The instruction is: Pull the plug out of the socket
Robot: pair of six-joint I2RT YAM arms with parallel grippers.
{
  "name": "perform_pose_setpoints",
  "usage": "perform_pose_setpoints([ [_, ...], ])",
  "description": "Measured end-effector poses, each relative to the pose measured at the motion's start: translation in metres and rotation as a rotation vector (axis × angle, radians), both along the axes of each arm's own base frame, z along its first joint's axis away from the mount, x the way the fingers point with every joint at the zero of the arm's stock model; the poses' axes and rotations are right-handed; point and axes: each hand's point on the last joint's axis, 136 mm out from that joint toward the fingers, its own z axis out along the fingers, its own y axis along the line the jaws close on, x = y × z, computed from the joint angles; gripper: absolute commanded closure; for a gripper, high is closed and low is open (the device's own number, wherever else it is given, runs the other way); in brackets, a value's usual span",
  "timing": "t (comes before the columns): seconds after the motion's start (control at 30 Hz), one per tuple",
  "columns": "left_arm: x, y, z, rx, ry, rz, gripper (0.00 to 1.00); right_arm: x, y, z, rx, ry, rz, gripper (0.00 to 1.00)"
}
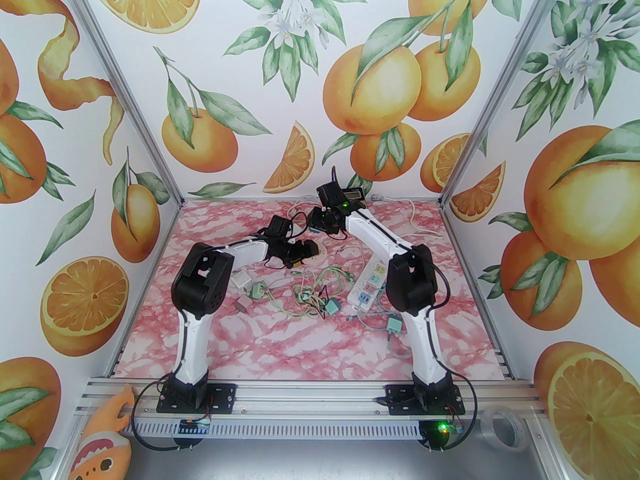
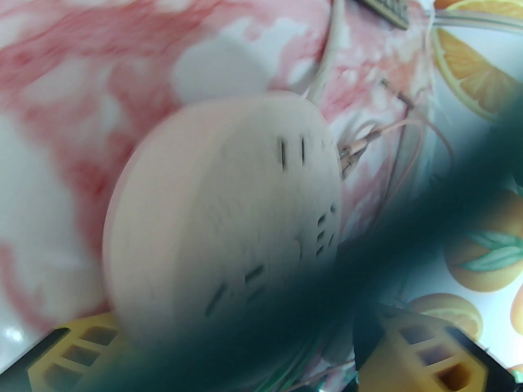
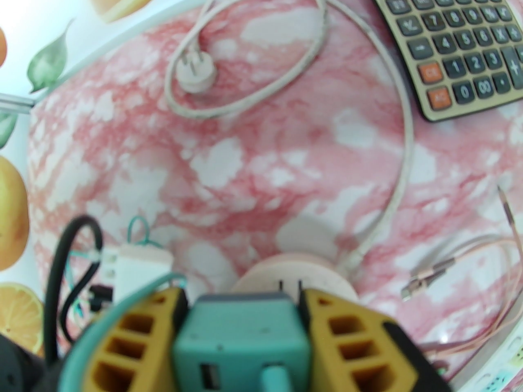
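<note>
Top external view: the left gripper is seen at mid-table, and the left wrist view shows its yellow fingers spread wide on either side of the round beige socket, so no grip on it is shown. The socket rests on the pink table, and its slots are seen empty in the left wrist view. Just behind it, the teal plug is clamped between the fingers of the right gripper, its two prongs bare. The pull is therefore judged done; only carrying the plug clear and setting it down seems left.
</note>
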Motion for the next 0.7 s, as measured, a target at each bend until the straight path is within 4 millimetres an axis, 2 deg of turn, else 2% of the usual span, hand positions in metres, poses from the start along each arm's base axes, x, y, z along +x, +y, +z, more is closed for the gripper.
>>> perform_pose_setpoints([
  [0.2,-0.017,0.032,0.002,0.107,0.062,0.033,0.08,0.014,0.001,-0.011,0.039,-0.008,-0.011,0.57],
  [0.33,-0.024,0.047,0.016,0.150,0.065,0.040,0.08,0.027,0.003,-0.028,0.072,-0.007,-0.019,0.53],
  [0.53,-0.020,0.063,0.062,0.182,-0.020,0.053,0.08,0.039,0.007,-0.067,0.111,0.038,-0.034,0.47],
  [0.63,-0.014,0.068,0.088,0.188,-0.083,0.067,0.08,0.040,0.008,-0.079,0.118,0.055,-0.036,0.43],
  [0.7,-0.011,0.071,0.103,0.187,-0.117,0.075,0.07,0.040,0.009,-0.083,0.123,0.062,-0.038,0.35],
])
